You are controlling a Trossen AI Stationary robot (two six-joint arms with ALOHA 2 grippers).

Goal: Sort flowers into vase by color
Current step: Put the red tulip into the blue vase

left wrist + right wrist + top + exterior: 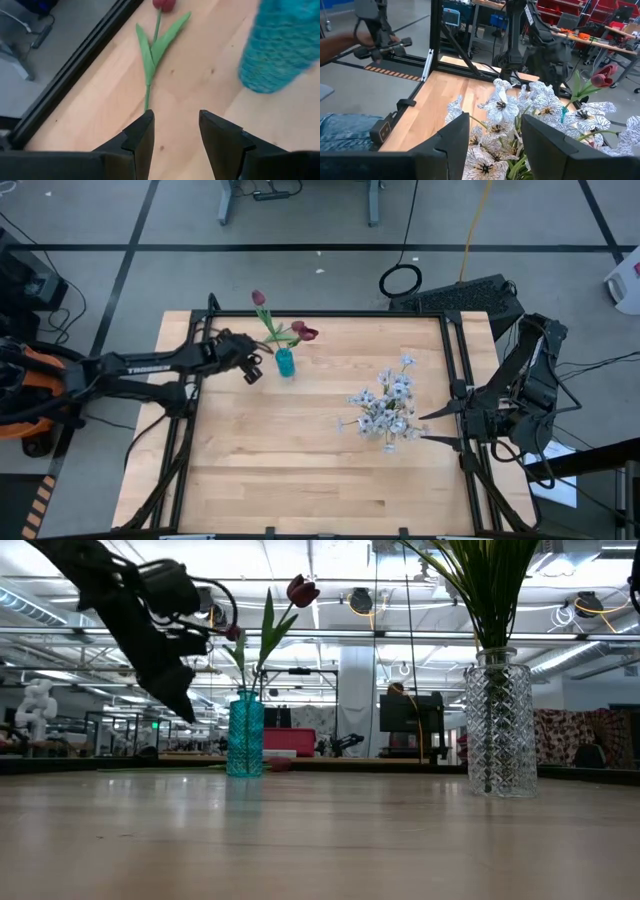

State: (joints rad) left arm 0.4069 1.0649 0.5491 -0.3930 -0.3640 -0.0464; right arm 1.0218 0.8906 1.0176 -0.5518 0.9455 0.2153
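Task partly done. White flowers [386, 408] stand in clear glass vase [498, 724], right side of tabletop [300, 470]. One red tulip [301, 590] upright in blue vase [285, 362]. Another red tulip [155, 42] lies flat on tabletop beside blue vase, still to place. Left tool [175, 131] hovers over its stem end, fingers apart, empty. Right tool [492, 142] parked near white flowers, fingers apart, holding nothing.

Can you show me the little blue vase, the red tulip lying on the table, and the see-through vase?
Small teal glass vase [245, 736], low view, its body.
Red tulip lying flat [148, 55], left wrist view, its leaf.
Clear cut-glass vase [499, 725], low view, its body.
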